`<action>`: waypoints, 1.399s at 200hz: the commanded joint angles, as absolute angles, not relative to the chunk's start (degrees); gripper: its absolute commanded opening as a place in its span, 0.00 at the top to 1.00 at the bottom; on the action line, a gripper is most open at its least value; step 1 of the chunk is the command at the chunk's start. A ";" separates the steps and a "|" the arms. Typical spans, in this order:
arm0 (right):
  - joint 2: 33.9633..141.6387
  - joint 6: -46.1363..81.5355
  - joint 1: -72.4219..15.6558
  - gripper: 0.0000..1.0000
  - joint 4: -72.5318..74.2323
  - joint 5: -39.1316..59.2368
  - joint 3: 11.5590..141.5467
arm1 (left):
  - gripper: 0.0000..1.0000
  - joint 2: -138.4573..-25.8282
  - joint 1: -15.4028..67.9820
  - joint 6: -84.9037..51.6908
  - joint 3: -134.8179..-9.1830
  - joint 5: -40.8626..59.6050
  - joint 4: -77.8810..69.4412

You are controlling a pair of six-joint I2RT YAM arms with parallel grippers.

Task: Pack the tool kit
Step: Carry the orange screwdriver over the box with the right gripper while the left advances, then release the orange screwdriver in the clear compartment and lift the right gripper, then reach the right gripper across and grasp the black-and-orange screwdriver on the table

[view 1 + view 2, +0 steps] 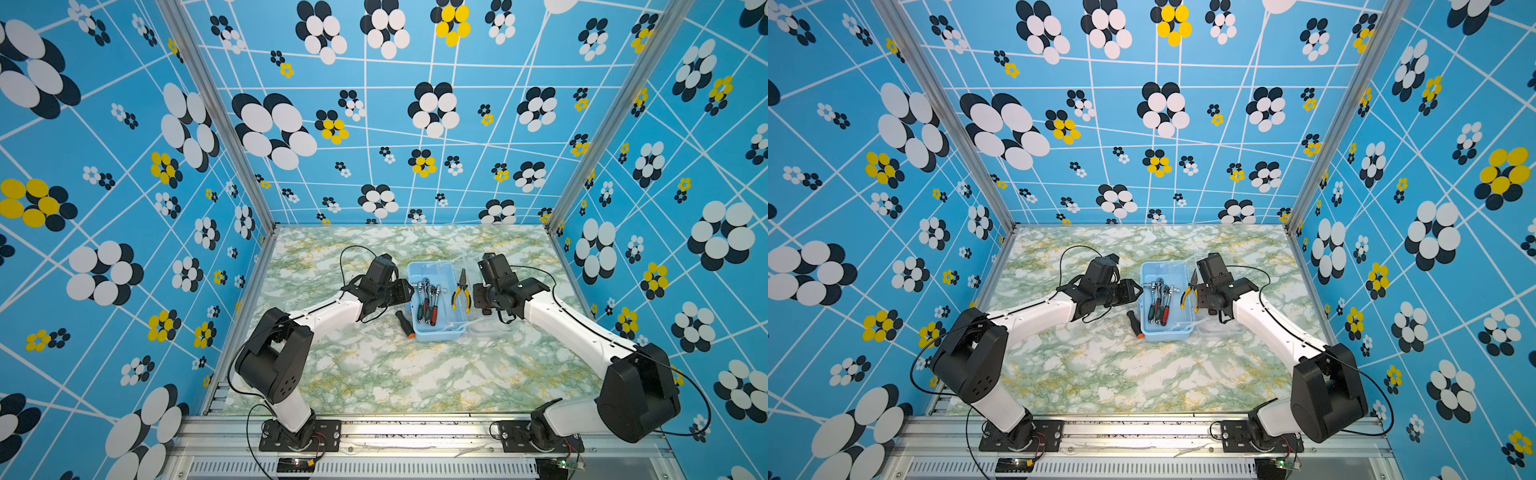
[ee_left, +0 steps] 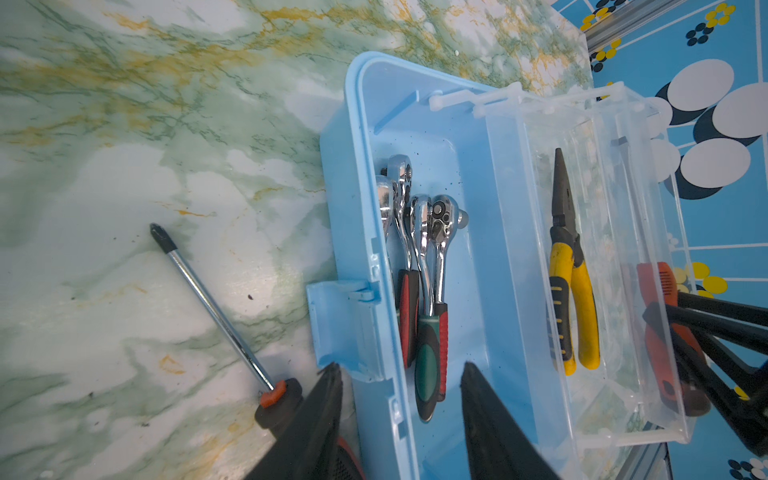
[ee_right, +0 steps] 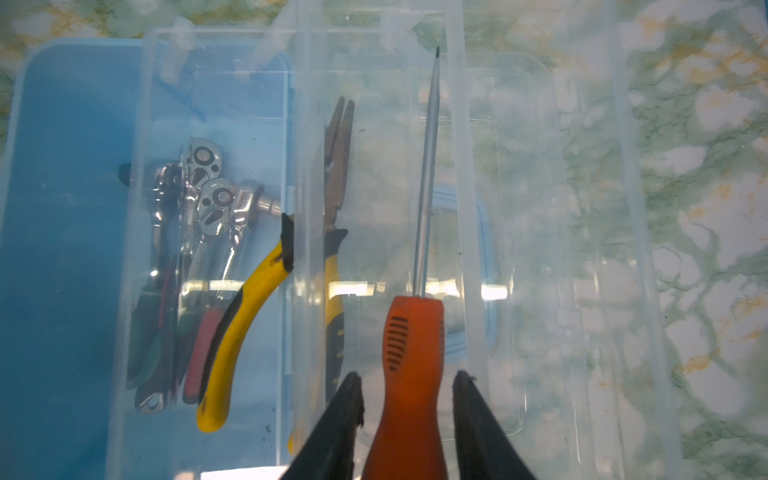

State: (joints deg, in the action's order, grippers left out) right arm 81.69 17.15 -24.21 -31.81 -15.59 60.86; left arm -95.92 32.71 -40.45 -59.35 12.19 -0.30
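The box (image 1: 436,334) sits open about mid-table (image 1: 374,374), between the two arms. Down in its blue base the ratchets (image 2: 419,249) lie bunched together, heads away from the arms' bases. The pliers (image 1: 461,293) lie in the clear tray (image 2: 623,166) folded out on the box's right side, nose pointing the same way as the ratchet heads.

From here I can see the right gripper (image 3: 407,374) poised over that clear plastic. An orange screwdriver (image 3: 409,353) lies between its jaws, tip pointing away. The jaws stand parted on either side of the handle, with a sliver of gap showing at each fingertip, so they are not pinching it. It lies just beside the pliers, but I cannot tell whether it is in the tray or the lid.

The left gripper (image 2: 401,365) is at the box's left wall, jaws spread and gripping nothing. One finger is outside the wall, the other over the base near the ratchet handles. A second screwdriver (image 2: 216,303), black-handled with an orange collar, lies on the table just left of the box.
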 commanded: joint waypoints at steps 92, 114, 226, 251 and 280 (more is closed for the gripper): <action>81.36 16.93 -44.34 0.54 -39.93 -18.91 77.21 | 0.51 -77.36 30.26 -39.99 -42.32 7.73 -6.12; 85.40 16.96 -47.81 0.54 -39.21 -16.75 79.27 | 0.50 -72.85 28.20 -40.61 -38.20 9.10 -7.40; 114.65 15.63 -54.17 0.54 -47.80 -12.35 100.59 | 0.50 -61.59 20.26 -44.25 -25.96 14.86 -11.37; 120.19 15.05 -54.22 0.54 -51.43 -12.52 105.50 | 0.50 -61.28 20.07 -43.87 -25.67 14.61 -10.95; 126.50 15.18 -54.18 0.53 -55.74 -14.25 110.74 | 0.50 -60.93 19.80 -43.44 -25.43 14.55 -10.57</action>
State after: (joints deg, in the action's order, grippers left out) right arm 122.56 15.62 -54.15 -49.17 -12.97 107.07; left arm -62.33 20.58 -43.94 -26.39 13.78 -10.35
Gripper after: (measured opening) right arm 0.470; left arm 0.499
